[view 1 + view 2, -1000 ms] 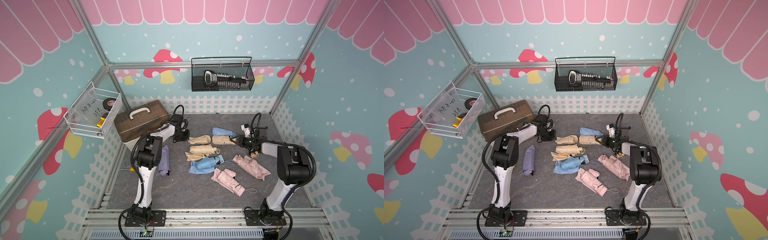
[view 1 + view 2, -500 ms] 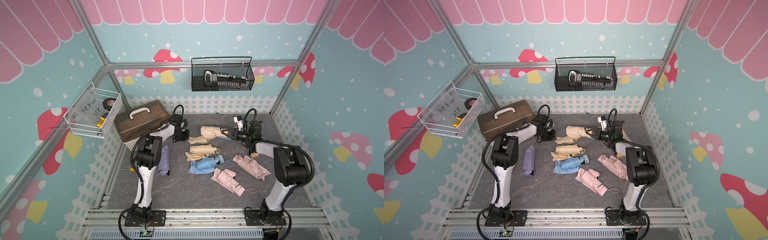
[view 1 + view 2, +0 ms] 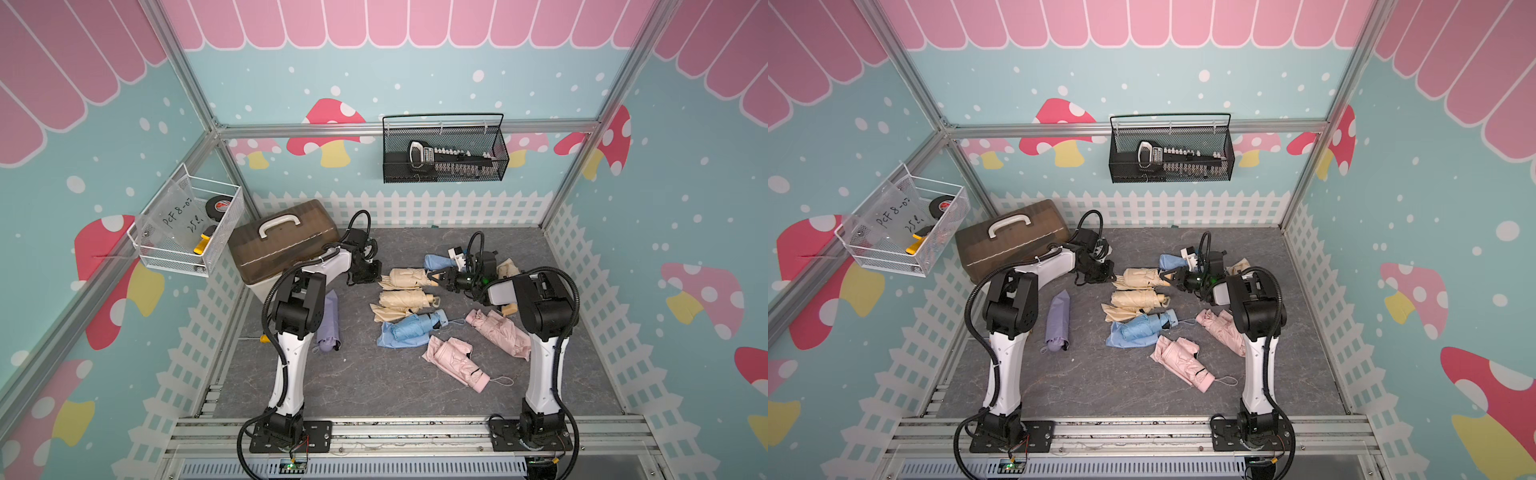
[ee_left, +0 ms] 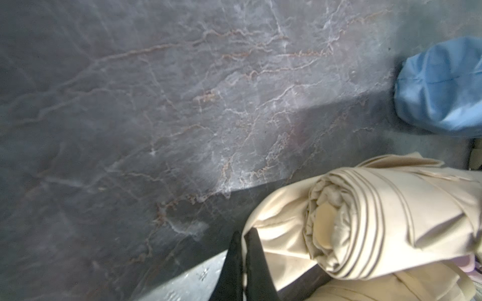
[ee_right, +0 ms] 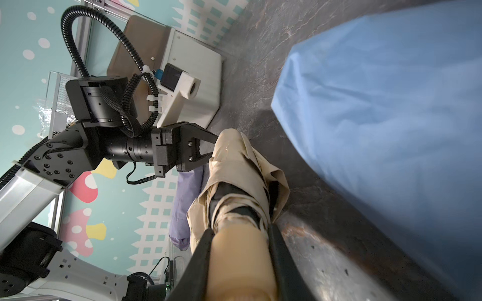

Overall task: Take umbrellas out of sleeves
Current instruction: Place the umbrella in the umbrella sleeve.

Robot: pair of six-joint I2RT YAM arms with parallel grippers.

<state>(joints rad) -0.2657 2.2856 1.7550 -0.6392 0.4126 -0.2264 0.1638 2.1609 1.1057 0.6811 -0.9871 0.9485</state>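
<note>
A beige umbrella lies across the mat's back between both arms. My right gripper is shut on its stubby handle. At the other end my left gripper is shut on the edge of the smooth beige sleeve, which lies under the pleated tip. In front lie one more beige umbrella, a blue umbrella on blue fabric, two pink umbrellas and a lilac one. A blue bundle lies just behind the held umbrella.
A brown case with a white handle stands at the back left beside my left arm. A white picket fence rings the mat. A black wire basket and a white one hang on the walls.
My right gripper has carried the beige umbrella leftward from the right side, lifting it and setting it down against my left gripper. The left arm has stayed put.
</note>
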